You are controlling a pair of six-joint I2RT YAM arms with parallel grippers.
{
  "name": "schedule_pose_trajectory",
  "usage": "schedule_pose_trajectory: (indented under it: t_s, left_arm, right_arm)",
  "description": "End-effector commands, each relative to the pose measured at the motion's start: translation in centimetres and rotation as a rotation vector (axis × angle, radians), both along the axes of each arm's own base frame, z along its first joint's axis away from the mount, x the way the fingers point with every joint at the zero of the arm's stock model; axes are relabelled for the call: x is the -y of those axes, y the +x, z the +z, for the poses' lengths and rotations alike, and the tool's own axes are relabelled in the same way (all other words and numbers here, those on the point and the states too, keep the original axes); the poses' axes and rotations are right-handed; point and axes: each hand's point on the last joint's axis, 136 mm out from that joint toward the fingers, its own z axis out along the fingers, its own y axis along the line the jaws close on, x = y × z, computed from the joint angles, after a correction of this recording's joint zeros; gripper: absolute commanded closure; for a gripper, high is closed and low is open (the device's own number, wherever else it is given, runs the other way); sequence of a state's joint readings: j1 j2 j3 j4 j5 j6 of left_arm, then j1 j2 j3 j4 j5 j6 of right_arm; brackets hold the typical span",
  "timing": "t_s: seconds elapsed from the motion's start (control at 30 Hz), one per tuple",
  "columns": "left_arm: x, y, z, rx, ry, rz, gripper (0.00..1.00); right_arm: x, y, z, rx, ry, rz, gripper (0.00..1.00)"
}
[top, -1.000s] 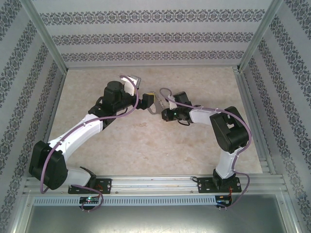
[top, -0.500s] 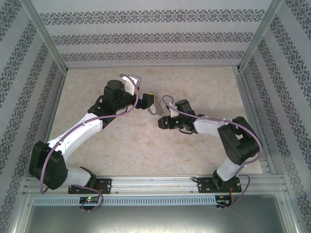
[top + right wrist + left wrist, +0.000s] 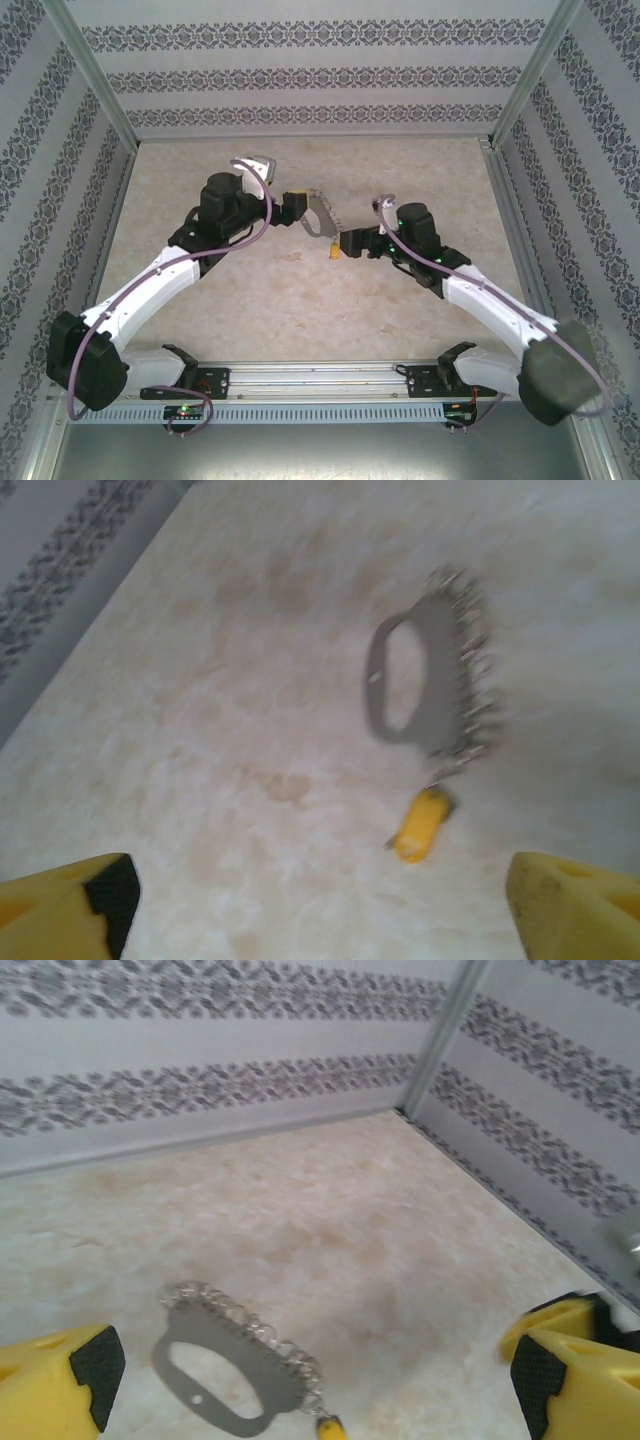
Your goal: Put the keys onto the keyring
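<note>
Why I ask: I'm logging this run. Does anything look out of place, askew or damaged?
Nothing stands out. The keyring lies flat on the table with its chain bunched along one side and the key at the chain's end; nothing looks bent or broken. The left gripper and right gripper are open and hold nothing.

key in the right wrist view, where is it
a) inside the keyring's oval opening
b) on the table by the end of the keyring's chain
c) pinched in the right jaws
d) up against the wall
b: the key lies on the table right by the chain end of the keyring, with nothing gripping it.
</note>
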State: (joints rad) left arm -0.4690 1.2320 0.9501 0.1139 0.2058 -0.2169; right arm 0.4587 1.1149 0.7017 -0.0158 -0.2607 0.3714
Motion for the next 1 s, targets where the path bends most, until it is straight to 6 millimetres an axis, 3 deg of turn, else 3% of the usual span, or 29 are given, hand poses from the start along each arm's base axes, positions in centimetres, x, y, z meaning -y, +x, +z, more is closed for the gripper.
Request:
schedule_pose_trajectory:
  t_s: [0.0, 0.13, 0.3, 0.4, 0.57, 0.67, 0.8, 0.97]
  left_arm:
    - [-3.2, 1.0, 0.7, 0.126, 0.001, 0.170, 0.00]
    - [-5.5, 0.3, 1.1, 0.335, -0.043, 0.275, 0.00]
    - [-6.8, 0.8, -0.4, 0.367, 0.148, 0.328, 0.00]
    - [-8.4, 1.6, -1.7, 0.390, 0.227, 0.398, 0.00]
    - [-12.1, 2.7, -5.7, 0.339, 0.294, 0.469, 0.00]
    - [-14.9, 3.1, -7.5, 0.298, 0.302, 0.557, 0.00]
    - [-16.6, 3.3, -9.6, 0.244, 0.343, 0.585, 0.00]
    - [-18.8, 2.9, -12.6, 0.175, 0.373, 0.624, 0.00]
  right_arm:
    - [5.8, 1.3, 0.9, 0.089, -0.137, -0.245, 0.02]
    - [10.4, 2.2, 3.5, 0.226, -0.114, -0.418, 0.02]
    - [14.9, 3.8, 4.2, 0.274, -0.126, -0.612, 0.02]
    - [16.7, 4.8, 3.3, 0.278, -0.193, -0.670, 0.02]
    - [17.9, 7.1, 1.4, 0.286, -0.333, -0.682, 0.02]
    - [19.7, 7.9, 0.1, 0.272, -0.393, -0.754, 0.02]
    - [22.1, 7.9, -1.6, 0.249, -0.570, -0.795, 0.02]
    - [23.3, 7.4, -3.0, 0.256, -0.595, -0.822, 0.02]
